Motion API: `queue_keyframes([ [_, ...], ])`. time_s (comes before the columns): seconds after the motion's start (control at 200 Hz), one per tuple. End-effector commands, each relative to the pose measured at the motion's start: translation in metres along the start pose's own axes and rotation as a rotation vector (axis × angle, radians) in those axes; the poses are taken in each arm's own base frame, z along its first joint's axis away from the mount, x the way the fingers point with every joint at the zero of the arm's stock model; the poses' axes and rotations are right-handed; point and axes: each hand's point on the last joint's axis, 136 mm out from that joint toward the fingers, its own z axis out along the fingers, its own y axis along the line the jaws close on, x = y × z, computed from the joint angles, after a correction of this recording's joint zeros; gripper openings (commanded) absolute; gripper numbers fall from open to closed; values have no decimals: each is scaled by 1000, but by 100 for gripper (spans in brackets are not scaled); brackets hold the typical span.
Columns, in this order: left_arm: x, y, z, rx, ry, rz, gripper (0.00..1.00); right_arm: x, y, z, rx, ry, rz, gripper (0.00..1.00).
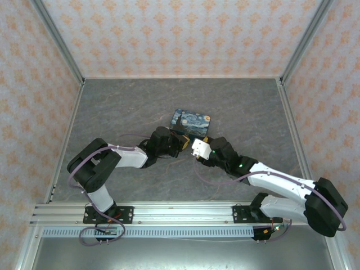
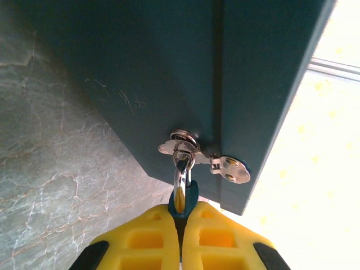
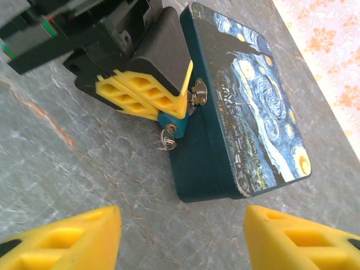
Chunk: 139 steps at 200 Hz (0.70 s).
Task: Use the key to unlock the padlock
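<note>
Showing the right end effector (image 3: 181, 225) nearest the viewer, above the grey worktop (image 3: 67, 169). Its yellow fingers (image 3: 73, 236) are spread apart with nothing between them. Just beyond, the left end effector (image 3: 181, 109) has its fingers pressed together on the small teal padlock (image 3: 171, 125). The padlock hangs from the silver latch (image 3: 198, 93) on the dark side wall of the painted tin box (image 3: 253, 107). A small wire ring (image 3: 167, 140) dangles beneath the padlock. The tin box lies flat on the worktop, its swirling-sky lid facing up, near the middle.
</note>
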Motion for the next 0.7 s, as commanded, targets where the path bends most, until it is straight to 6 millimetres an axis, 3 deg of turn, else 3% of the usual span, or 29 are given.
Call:
queue_keyframes([
  [0.0, 8, -32, -5, 78, 2, 0, 0, -9, -10, 3, 69, -38, -69, 59],
  [0.32, 14, -34, -1, 75, 17, 1, 0, -14, -6, 17, 76, -73, -14, 58],
  [0.555, 16, -33, 2, 66, 22, 3, 0, 0, 10, 34, 32, -31, 25, 54],
  [0.691, 17, -32, 3, 63, 24, 4, 0, 3, 9, 40, 54, -26, 49, 50],
])
